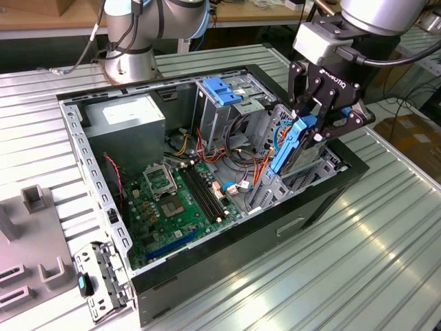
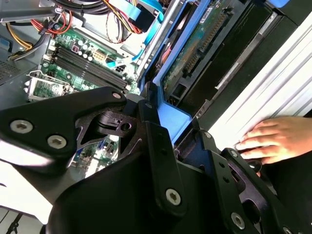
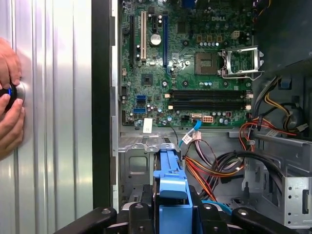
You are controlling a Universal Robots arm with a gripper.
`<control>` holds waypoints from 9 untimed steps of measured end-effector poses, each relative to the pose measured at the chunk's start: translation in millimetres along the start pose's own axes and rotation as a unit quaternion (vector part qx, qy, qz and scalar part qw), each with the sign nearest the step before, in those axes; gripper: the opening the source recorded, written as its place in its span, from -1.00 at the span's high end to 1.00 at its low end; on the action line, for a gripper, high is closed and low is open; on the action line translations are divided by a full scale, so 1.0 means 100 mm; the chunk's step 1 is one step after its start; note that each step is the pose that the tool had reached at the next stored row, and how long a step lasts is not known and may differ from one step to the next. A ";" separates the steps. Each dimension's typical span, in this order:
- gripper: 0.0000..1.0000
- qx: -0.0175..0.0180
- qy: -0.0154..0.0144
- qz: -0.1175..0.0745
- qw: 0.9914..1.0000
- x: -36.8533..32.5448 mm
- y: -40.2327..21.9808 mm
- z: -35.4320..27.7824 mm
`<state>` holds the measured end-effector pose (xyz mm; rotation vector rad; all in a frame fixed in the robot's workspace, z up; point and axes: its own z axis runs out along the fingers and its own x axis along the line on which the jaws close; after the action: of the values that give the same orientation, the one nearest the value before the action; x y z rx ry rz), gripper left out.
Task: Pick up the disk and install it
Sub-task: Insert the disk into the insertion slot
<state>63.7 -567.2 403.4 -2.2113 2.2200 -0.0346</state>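
The black pincer was clenched on the dark, flat rectangular disk with blue plastic edging, holding it tilted inside the open black metal computer case, toward the exterior view's right.

ribbed metal table, wooden bench behind, bright glare on the slats

Bright blue along the edging of the disk, matt black on the tool and on the outer shell of the computer case, bare grey metal on its inner walls. Green with black slots on the motherboard, red, orange and yellow on the wires, the same blue on the cage handle, plain grey with a white sticker on the power supply. Silver with long straight ribs across the table, pale grey on the arm.
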 end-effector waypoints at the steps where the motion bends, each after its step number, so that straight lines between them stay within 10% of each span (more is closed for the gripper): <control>1: 0.25 0.000 0.000 0.000 1.000 0.000 0.000 0.007; 9: 0.25 0.000 0.000 0.000 1.000 0.004 0.002 0.069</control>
<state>63.7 -567.6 396.5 -2.2112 2.2200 -0.0345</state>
